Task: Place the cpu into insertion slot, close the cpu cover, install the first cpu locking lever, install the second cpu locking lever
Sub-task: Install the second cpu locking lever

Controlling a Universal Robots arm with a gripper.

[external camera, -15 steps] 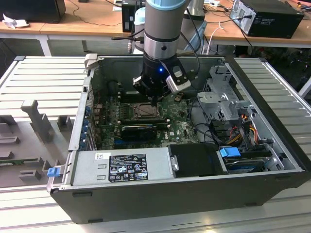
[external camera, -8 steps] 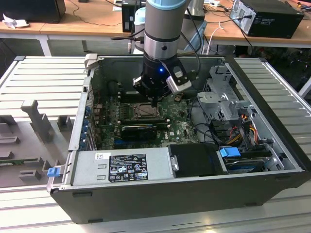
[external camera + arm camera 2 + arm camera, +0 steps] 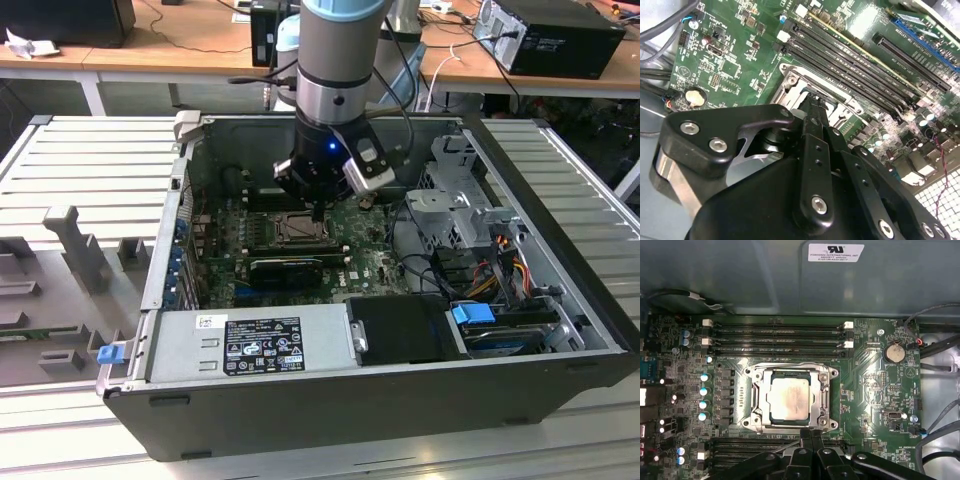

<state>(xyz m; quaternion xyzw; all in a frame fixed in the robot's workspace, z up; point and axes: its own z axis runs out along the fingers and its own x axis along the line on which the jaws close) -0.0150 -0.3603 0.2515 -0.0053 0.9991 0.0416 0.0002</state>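
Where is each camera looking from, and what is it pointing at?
Exterior view: off the arm, looking down into the open computer case; the arm and gripper hang over the motherboard.
First wrist view: on the arm, facing the cpu inside its cpu cover; gripper at the edge.
Second wrist view: on the arm, slanting past the gripper.
All share the motherboard.

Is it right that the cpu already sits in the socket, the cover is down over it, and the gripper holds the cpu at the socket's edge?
Not quite. The cpu does sit in the socket with the cover down over it, but the gripper holds nothing: in the first wrist view its fingertips are together at the socket's edge, clear of the chip.
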